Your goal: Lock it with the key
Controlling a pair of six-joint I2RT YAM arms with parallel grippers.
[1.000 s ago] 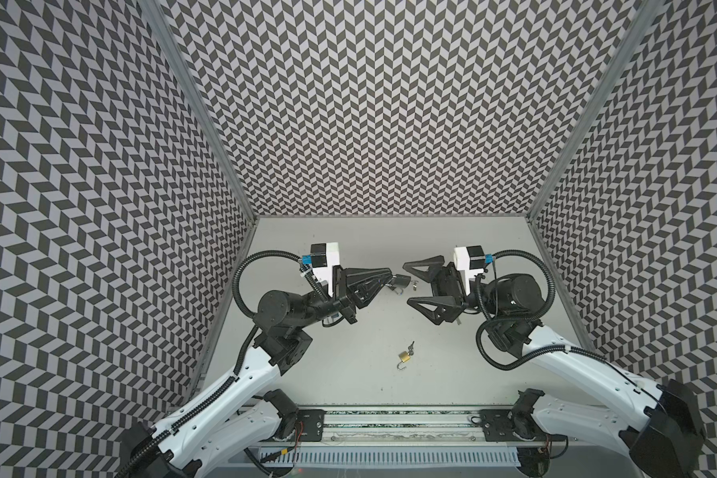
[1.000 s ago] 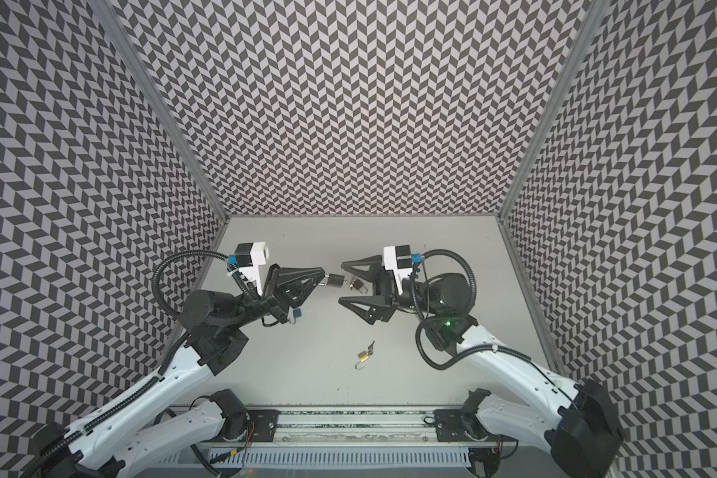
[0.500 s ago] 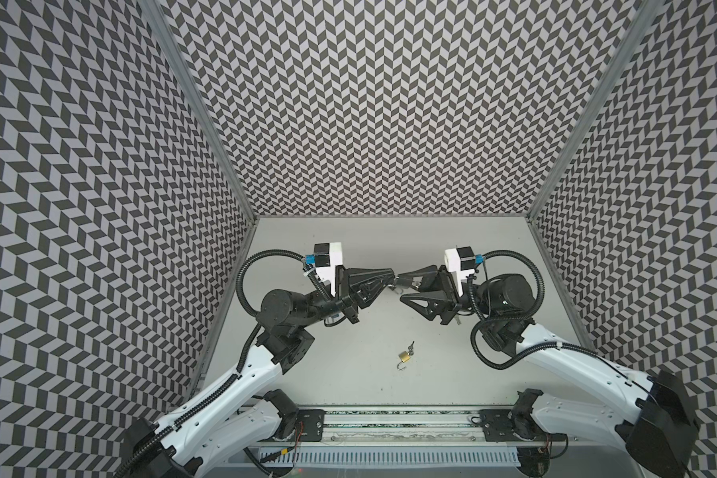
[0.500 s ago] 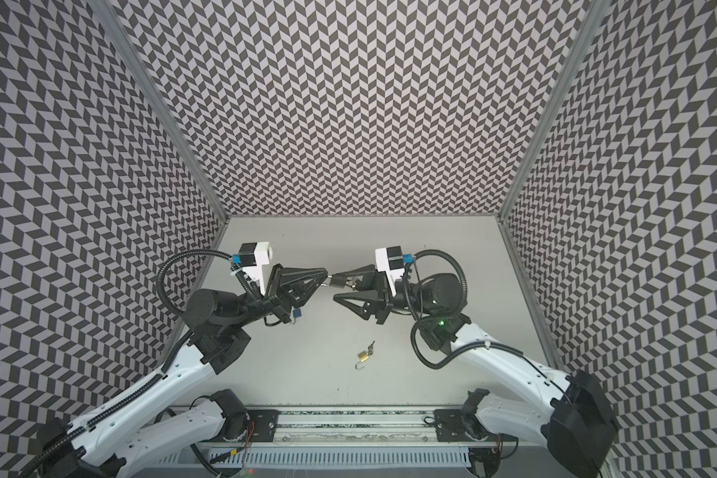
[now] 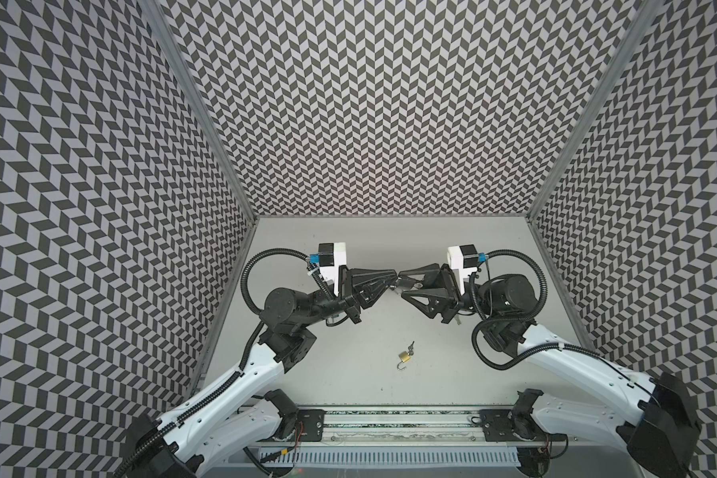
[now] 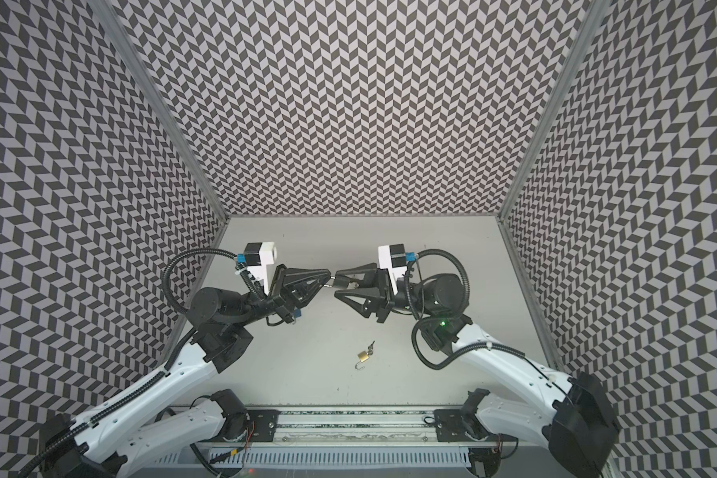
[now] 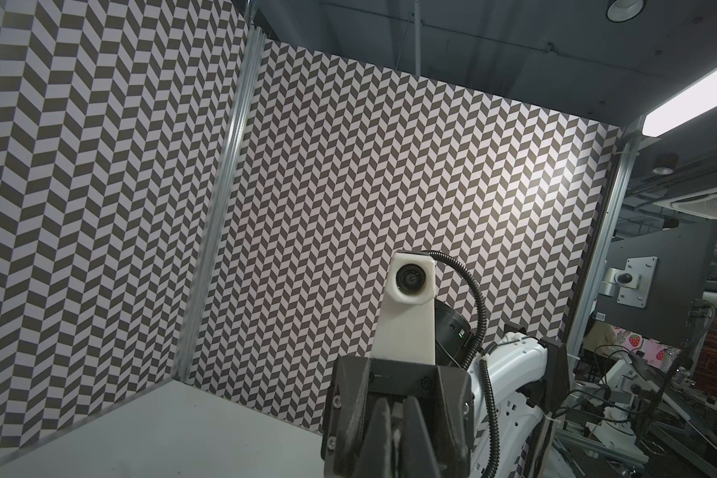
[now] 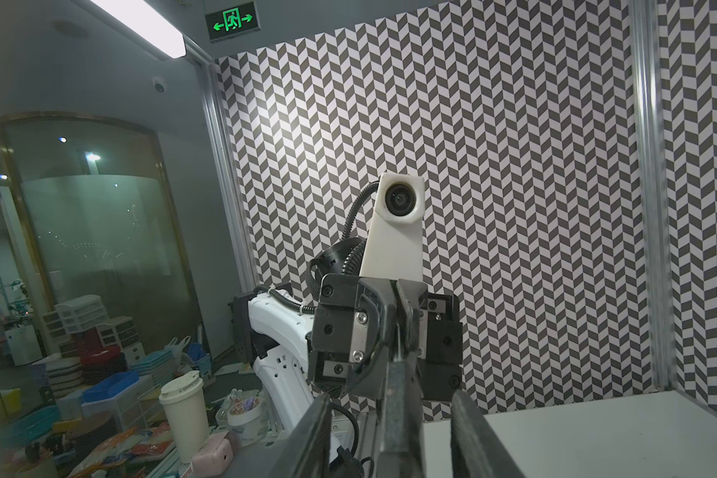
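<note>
Both top views: dark padlock [image 5: 408,284] held in mid-air where the arms meet
We see the left gripper [image 5: 395,276] clamped on its silvery end, the long axis running straight into the right gripper [image 5: 401,284], whose jaws flank the black body; whether they grip it we cannot tell. A brass padlock [image 5: 404,356], shackle open, keys [image 5: 410,344] attached, lies on the table [image 5: 439,364], well apart.
</note>
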